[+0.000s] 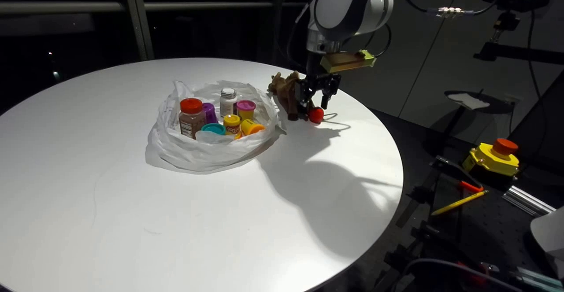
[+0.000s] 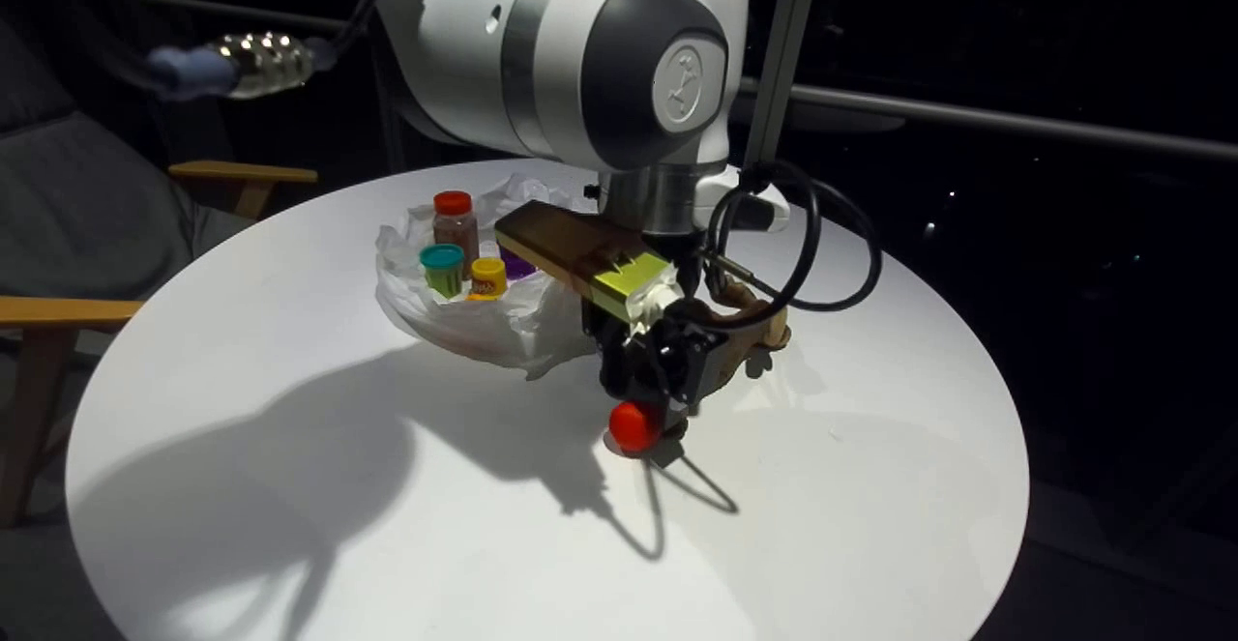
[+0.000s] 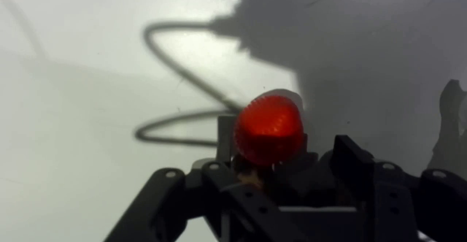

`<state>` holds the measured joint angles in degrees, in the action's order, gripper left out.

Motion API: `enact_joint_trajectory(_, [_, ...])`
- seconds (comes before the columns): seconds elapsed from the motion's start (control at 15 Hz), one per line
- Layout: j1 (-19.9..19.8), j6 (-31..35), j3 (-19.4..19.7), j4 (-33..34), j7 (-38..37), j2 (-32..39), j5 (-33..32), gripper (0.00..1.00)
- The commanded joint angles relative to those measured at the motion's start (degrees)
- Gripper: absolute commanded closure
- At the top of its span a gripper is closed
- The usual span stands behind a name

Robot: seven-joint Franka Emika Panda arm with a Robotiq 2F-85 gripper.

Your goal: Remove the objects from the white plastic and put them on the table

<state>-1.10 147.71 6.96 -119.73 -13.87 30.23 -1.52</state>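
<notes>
- Reference: the white plastic bag (image 1: 207,155), resting on the table (image 1: 119,221).
- Step in hand, as judged: release of the red-capped bottle (image 3: 270,130). It is outside the bag, near it, low at the table top; upright or lying cannot be confirmed.
- State of the gripper (image 1: 314,102): fingers spread, bottle between them, nearer one finger — apparently unclamped.
- Also outside: the brown plush animal (image 1: 287,91), just beside the bag.
- Remaining inside the bag: red-lidded jar (image 1: 192,119), purple item (image 1: 209,112), white bottle (image 1: 228,103), pink-lidded tub (image 1: 246,109), yellow tub (image 1: 231,125), orange-lidded tub (image 1: 252,127), teal-lidded cup (image 2: 443,270).
- Next move, as judged: raise the gripper vertically — sideways travel could disturb the bottle or plush — then position above the bag. The jar and white bottle stand tallest and should be easiest to grasp. Avoid catching the bag's loose rim.
</notes>
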Motion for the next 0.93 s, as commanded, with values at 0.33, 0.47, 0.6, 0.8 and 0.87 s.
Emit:
enact_joint_trajectory(0.33, [2.0, -11.1, -7.2, 5.4, 6.8, -8.8, 3.4, 0.0])
enact_joint_trajectory(0.47, [2.8, -12.7, -8.8, 10.2, 6.7, -5.9, 4.4, 0.0])
enact_joint_trajectory(0.6, [4.2, -11.8, -8.8, 14.5, 3.6, -2.5, 3.9, 0.0])
enact_joint_trajectory(0.8, [5.7, -11.8, -8.3, 20.7, 1.0, 2.8, 3.8, 0.0])
enact_joint_trajectory(0.87, [6.0, -11.9, -8.2, 22.7, 0.4, 4.5, 3.8, 0.0])
